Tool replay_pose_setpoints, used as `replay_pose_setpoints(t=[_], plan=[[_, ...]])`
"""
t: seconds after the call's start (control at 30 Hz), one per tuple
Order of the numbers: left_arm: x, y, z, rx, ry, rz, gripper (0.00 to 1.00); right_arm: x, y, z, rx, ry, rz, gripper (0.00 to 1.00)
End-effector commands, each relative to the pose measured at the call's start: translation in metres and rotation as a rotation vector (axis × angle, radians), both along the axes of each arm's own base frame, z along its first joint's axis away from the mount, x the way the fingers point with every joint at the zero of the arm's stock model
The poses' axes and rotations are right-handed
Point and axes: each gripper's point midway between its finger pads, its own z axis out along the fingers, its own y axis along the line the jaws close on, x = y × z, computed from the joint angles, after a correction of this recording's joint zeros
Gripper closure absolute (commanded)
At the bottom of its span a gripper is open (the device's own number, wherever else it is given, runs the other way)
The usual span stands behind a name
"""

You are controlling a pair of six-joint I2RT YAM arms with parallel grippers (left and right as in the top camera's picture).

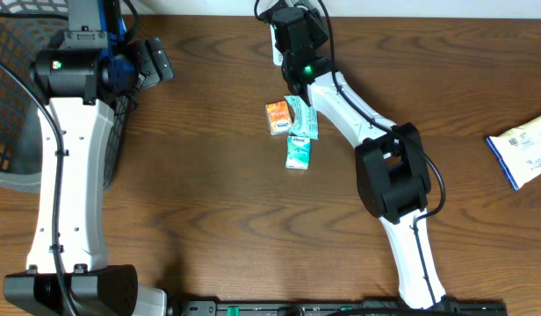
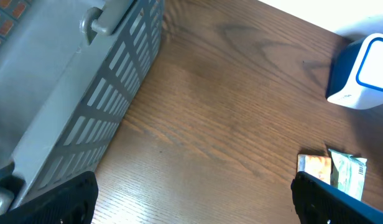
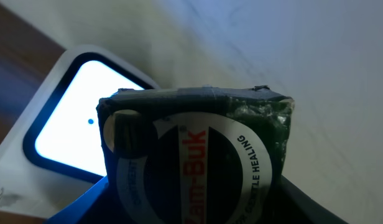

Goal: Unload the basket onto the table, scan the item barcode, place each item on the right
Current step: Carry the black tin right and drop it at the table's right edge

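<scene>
Zam-Buk box (image 3: 194,143) in R claw (image 3: 194,202)

A shop-checkout set-up: a wooden table (image 1: 209,202) carries a blue-and-white barcode scanner (image 2: 359,71) by its far edge, a grey shopping basket (image 2: 86,93) at its left edge, and small retail packets (image 1: 292,127) near the middle.

The brown wood-grain worktop (image 1: 209,202) carries a grey mesh basket (image 1: 11,53) at its left edge. An orange packet (image 1: 277,118) and two teal packets (image 1: 298,151) cluster near the middle. A white pouch (image 1: 525,147) lies at the right edge, and a blue-white scanner (image 2: 360,71) sits by the far edge.
</scene>
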Motion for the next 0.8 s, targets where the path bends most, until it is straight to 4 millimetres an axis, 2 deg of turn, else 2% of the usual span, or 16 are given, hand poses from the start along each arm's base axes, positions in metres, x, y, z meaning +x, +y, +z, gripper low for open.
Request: replay_pose_setpoints(t=[0.0,0.13,0.2,0.3,0.37,0.47,0.6,0.7,0.77], plan=[[0.0,0.002,0.001,0.013,-0.001,0.01,0.02,0.006,-0.03,0.016,0.061,-0.059,-0.132,0.49],[0.0,0.002,0.001,0.013,-0.001,0.01,0.02,0.007,-0.074,0.043,0.097,-0.107,-0.255,0.48],[0.0,0.002,0.001,0.013,-0.001,0.01,0.02,0.006,-0.105,0.056,0.121,-0.121,-0.328,0.48],[0.0,0.002,0.001,0.013,-0.001,0.01,0.02,0.0,-0.157,0.063,0.162,-0.111,-0.448,0.46],[0.0,0.002,0.001,0.013,-0.001,0.01,0.02,-0.008,-0.196,0.06,0.188,-0.08,-0.536,0.46],[0.0,0.002,0.001,0.013,-0.001,0.01,0.02,-0.029,-0.26,0.044,0.226,-0.01,-0.697,0.45],[0.0,0.002,0.001,0.013,-0.001,0.01,0.02,-0.069,-0.343,0.015,0.262,0.093,-0.922,0.44],[0.0,0.002,0.001,0.013,-0.001,0.01,0.02,-0.102,-0.396,0.002,0.283,0.145,-1.068,0.44],[0.0,0.002,0.001,0.013,-0.001,0.01,0.02,-0.117,-0.42,-0.004,0.294,0.175,-1.123,0.43]])
